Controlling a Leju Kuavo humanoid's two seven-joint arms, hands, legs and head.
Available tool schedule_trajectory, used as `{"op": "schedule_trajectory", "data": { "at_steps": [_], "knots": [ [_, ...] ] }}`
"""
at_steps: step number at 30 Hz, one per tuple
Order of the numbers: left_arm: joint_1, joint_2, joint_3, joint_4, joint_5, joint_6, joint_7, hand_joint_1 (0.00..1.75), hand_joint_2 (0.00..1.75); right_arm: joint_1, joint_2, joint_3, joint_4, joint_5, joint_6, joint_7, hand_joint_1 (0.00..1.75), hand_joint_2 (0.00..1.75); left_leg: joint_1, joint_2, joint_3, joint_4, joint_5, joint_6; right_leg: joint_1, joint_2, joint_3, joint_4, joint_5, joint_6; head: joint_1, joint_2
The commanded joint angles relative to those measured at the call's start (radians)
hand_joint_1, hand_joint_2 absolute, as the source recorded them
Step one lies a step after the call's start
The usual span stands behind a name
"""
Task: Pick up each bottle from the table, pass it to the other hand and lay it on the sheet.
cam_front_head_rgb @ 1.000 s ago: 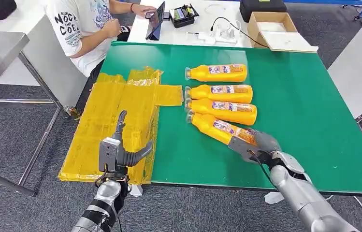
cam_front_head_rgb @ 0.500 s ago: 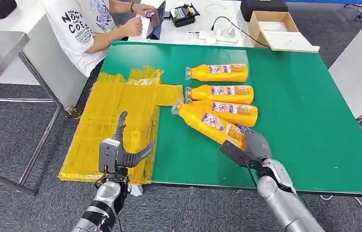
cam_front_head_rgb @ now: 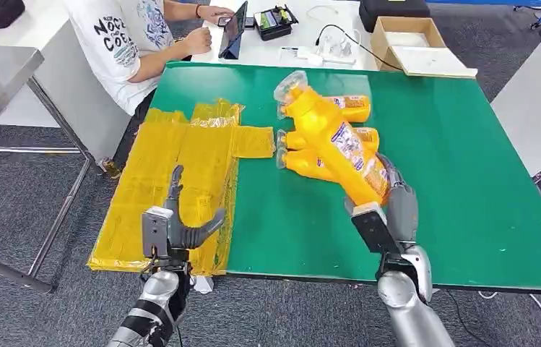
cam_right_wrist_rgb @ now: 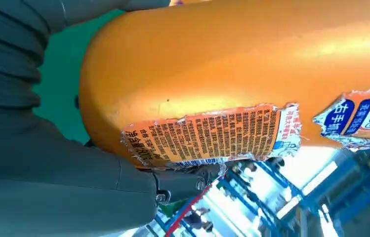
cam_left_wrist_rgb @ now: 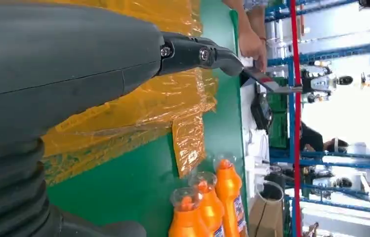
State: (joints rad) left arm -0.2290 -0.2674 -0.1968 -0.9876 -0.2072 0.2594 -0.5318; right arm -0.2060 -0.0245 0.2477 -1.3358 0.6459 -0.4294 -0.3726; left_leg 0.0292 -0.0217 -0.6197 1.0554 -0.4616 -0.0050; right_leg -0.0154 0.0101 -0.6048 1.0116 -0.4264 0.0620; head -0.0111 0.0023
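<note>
Even, bright overhead lighting; sharp head view.
You see soft shadows, blown-out background in both wrist views, and glare on the bottle (cam_right_wrist_rgb: 252, 64).

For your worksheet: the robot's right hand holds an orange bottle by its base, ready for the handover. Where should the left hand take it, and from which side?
Take the lifted bottle around its bare upper body, just below the cap. The right hand covers the base, and the neck end tilts up and away over the table. The open left hand should probably come from the sheet side.

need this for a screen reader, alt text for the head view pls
The robot's right hand holds an orange bottle lifted above three more bottles on a green table. Its open left hand waits over a yellow sheet.
</note>
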Motion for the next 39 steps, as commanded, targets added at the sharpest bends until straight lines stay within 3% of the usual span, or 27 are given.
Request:
{"op": "schedule_trajectory", "data": {
  "at_steps": [1,3,7,13,29,39],
  "knots": [
    [-0.019,-0.001,0.035,0.003,0.08,-0.004,0.0,0.0,1.75,0.073,0.083,-0.108,-0.142,-0.068,-0.108,-0.065,1.75,1.75,-0.001,0.001,0.002,-0.001,0.0,0.001,0.0,-0.001,0.001,0.0,-0.001,-0.002,-0.001,0.0],
    [-0.018,-0.002,0.039,-0.002,0.111,-0.026,0.008,0.0,1.75,0.083,0.095,-0.117,-0.158,-0.099,-0.119,-0.088,1.75,1.75,-0.001,0.003,0.006,-0.004,-0.001,0.002,0.0,-0.001,0.005,-0.002,-0.001,-0.004,0.0,0.0],
    [-0.019,0.023,-0.023,-0.031,0.283,-0.243,0.053,0.0,1.75,0.137,0.12,-0.119,-0.156,-0.191,-0.101,-0.172,1.75,1.75,0.0,0.001,0.001,-0.001,0.0,0.001,0.001,-0.001,0.001,-0.001,0.0,-0.002,0.0,0.0],
    [-0.005,0.066,-0.114,-0.137,0.429,-0.463,0.105,0.0,1.75,0.175,0.187,-0.067,0.001,-0.251,-0.048,-0.285,1.75,1.75,0.0,0.004,0.006,-0.005,0.0,0.002,0.001,0.001,0.004,-0.004,0.0,-0.004,0.0,0.0],
    [-0.036,0.083,-0.161,-0.148,0.394,-0.476,0.098,0.0,1.75,0.148,0.236,0.051,0.159,-0.234,-0.032,-0.326,1.75,1.75,0.0,0.005,0.005,-0.004,0.0,0.002,0.001,0.002,0.003,-0.003,0.001,-0.003,0.0,0.0],
    [-0.038,0.086,-0.179,-0.144,0.413,-0.55,0.093,0.0,1.75,0.035,0.235,0.136,0.376,-0.185,0.043,-0.275,1.75,1.75,0.0,0.005,0.004,-0.004,0.0,0.002,0.001,0.002,0.002,-0.003,0.001,-0.003,0.0,0.0]
  ]
}}
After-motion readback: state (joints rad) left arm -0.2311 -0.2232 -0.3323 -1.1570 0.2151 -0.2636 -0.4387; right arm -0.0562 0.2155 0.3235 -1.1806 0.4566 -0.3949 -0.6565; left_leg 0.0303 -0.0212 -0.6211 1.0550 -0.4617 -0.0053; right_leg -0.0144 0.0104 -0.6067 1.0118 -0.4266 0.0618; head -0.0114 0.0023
